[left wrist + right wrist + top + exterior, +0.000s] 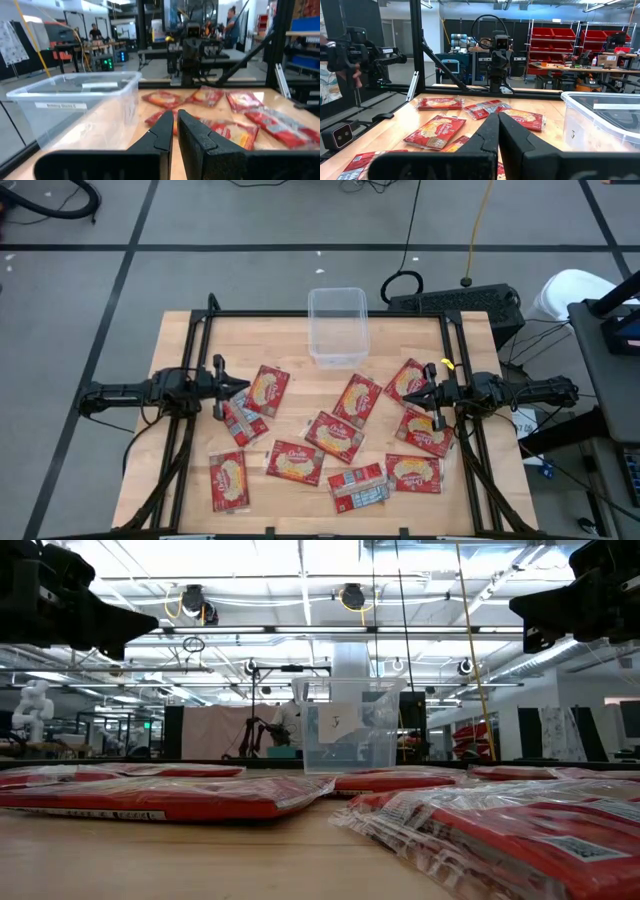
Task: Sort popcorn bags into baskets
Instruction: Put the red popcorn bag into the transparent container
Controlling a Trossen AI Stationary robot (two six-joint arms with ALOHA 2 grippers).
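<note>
Several red popcorn bags (pixel 335 436) lie flat and scattered over the near half of the wooden table; two show their backs, red with grey and blue-white panels. The clear plastic tub (pixel 337 327) stands upright at the far edge, with nothing visible inside it. My left gripper (pixel 240 387) hovers shut above the bags on the table's left side, one bag (pixel 267 389) just beyond its tips. My right gripper (pixel 415 395) hovers shut on the right side, beside another bag (pixel 405 378). In the low view both arms (pixel 70 605) (pixel 585 600) hang well above the bags (pixel 160 795).
A black metal frame (pixel 330 313) borders the table's far edge and sides. Bare wood (pixel 200 345) lies left and right of the tub. Cables and a black box (pixel 455 302) sit on the floor beyond the far edge. People stand in the room behind.
</note>
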